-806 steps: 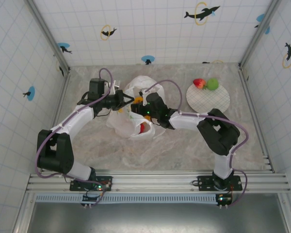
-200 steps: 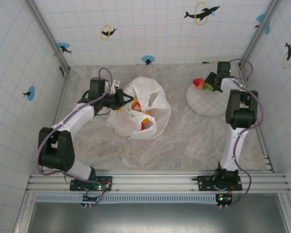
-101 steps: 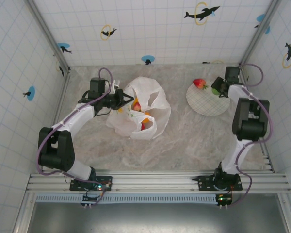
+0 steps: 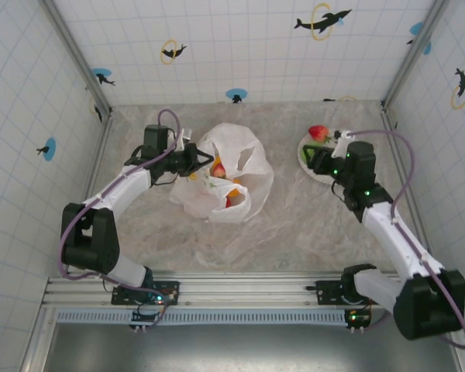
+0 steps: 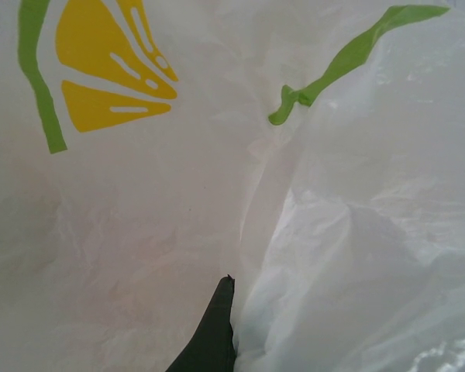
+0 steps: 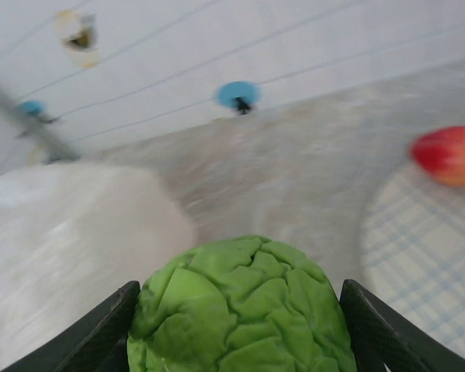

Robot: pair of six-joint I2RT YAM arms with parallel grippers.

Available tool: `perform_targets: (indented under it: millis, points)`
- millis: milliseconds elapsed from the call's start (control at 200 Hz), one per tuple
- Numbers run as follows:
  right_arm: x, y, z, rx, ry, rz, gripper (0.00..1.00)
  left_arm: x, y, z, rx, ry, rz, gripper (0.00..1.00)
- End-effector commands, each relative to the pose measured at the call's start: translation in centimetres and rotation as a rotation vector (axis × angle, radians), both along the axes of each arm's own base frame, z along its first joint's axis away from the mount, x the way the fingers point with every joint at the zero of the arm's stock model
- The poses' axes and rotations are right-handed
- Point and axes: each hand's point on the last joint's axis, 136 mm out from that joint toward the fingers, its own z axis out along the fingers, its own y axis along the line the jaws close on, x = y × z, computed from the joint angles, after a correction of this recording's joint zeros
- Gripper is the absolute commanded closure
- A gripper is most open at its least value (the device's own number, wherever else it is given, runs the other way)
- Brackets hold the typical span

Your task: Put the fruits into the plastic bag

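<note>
The white plastic bag (image 4: 240,174) with citrus prints lies at the table's middle left, and red and orange fruits (image 4: 231,194) show through its mouth. My left gripper (image 4: 195,161) is shut on the bag's left rim; in the left wrist view a dark fingertip (image 5: 215,333) presses into the bag film (image 5: 139,194). My right gripper (image 4: 316,159) hangs over the plate's left edge, shut on a wrinkled green fruit (image 6: 240,310) that sits between both fingers (image 6: 101,333). A red strawberry (image 4: 318,132) lies on the plate, also the strawberry (image 6: 449,153) at right in the right wrist view.
The round checked plate (image 4: 349,172) sits at the back right, partly under my right arm. Tiled walls close in the table on three sides. Bare marble surface (image 4: 294,225) lies between bag and plate and along the front.
The right arm swung from the far right of the plate to its left edge, carrying the green fruit off the plate. The left gripper and the bag have stayed still.
</note>
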Motion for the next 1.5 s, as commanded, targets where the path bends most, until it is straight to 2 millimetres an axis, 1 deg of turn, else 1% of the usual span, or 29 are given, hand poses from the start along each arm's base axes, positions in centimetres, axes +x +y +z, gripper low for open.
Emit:
perform_targets:
  millis: [0, 60, 90, 110, 125, 130, 140, 180, 190, 330, 435, 480, 540, 626, 781, 881, 966, 1056, 1171, 1281, 1386, 1491]
  points:
    - [-3.0, 4.5, 1.2, -0.013, -0.083, 0.195, 0.36, -0.6, -0.3, 0.4, -0.003, -0.028, -0.033, 1.00]
    - [-4.6, 7.0, 1.0, -0.037, -0.093, 0.280, 0.36, -0.5, -0.3, 0.4, -0.001, -0.030, -0.033, 1.00]
    - [-5.2, 7.8, 0.8, -0.053, -0.100, 0.311, 0.36, -0.6, -0.3, 0.3, -0.002, -0.028, -0.034, 1.00]
    - [-5.7, 8.7, 0.6, -0.065, -0.102, 0.338, 0.36, -0.6, -0.3, 0.3, 0.000, -0.030, -0.032, 1.00]
    - [-5.8, 9.0, 0.4, -0.075, -0.104, 0.345, 0.36, -0.6, -0.3, 0.4, -0.001, -0.031, -0.032, 1.00]
    - [-6.0, 9.3, 0.3, -0.078, -0.104, 0.357, 0.36, -0.5, -0.3, 0.4, -0.001, -0.031, -0.032, 1.00]
    - [-6.0, 9.3, 0.2, -0.081, -0.103, 0.357, 0.36, -0.5, -0.3, 0.4, 0.000, -0.031, -0.032, 1.00]
    - [-6.7, 10.7, -0.4, -0.104, -0.104, 0.401, 0.36, -0.6, -0.3, 0.4, 0.000, -0.031, -0.032, 1.00]
    - [-7.0, 11.2, -0.6, -0.112, -0.104, 0.420, 0.36, -0.6, -0.3, 0.4, 0.000, -0.031, -0.031, 1.00]
    - [-8.2, 14.9, -3.4, -0.170, -0.069, 0.534, 0.36, -0.6, -0.2, 1.0, 0.000, -0.040, -0.028, 1.00]
    - [-8.2, 16.9, -5.1, -0.216, -0.052, 0.571, 0.36, -0.6, -0.2, 1.5, 0.000, -0.048, -0.032, 1.00]
    - [-7.8, 17.5, -5.7, -0.233, -0.045, 0.566, 0.37, -0.7, -0.2, 1.7, 0.001, -0.052, -0.034, 1.00]
    - [-6.7, 18.0, -6.7, -0.240, -0.030, 0.533, 0.38, -0.9, -0.1, 1.8, 0.002, -0.052, -0.035, 1.00]
    - [-5.4, 19.0, -7.2, -0.217, -0.022, 0.507, 0.38, -1.1, -0.2, 2.0, -0.002, -0.057, -0.040, 1.00]
    - [-3.7, 22.4, -8.3, -0.169, -0.012, 0.506, 0.38, -1.2, -0.3, 2.8, -0.012, -0.069, -0.044, 1.00]
    - [-2.5, 23.9, -9.1, -0.146, 0.009, 0.482, 0.38, -1.4, -0.3, 3.4, -0.020, -0.080, -0.043, 1.00]
    - [-1.6, 24.9, -9.2, -0.100, 0.018, 0.453, 0.38, -1.6, -0.5, 3.9, -0.027, -0.093, -0.047, 1.00]
    - [-0.4, 26.1, -8.8, -0.027, 0.022, 0.424, 0.38, -1.8, -0.6, 4.3, -0.034, -0.103, -0.052, 1.00]
    - [0.4, 27.9, -8.6, 0.045, 0.033, 0.420, 0.38, -1.8, -0.8, 4.9, -0.045, -0.114, -0.052, 1.00]
    - [1.0, 29.2, -9.3, 0.073, 0.060, 0.406, 0.37, -1.6, -0.9, 5.4, -0.054, -0.125, -0.051, 1.00]
    - [1.6, 29.7, -10.0, 0.106, 0.096, 0.380, 0.35, -1.5, -0.9, 5.7, -0.056, -0.131, -0.050, 1.00]
    - [1.8, 30.2, -10.9, 0.131, 0.134, 0.374, 0.33, -1.5, -0.9, 5.6, -0.056, -0.133, -0.051, 1.00]
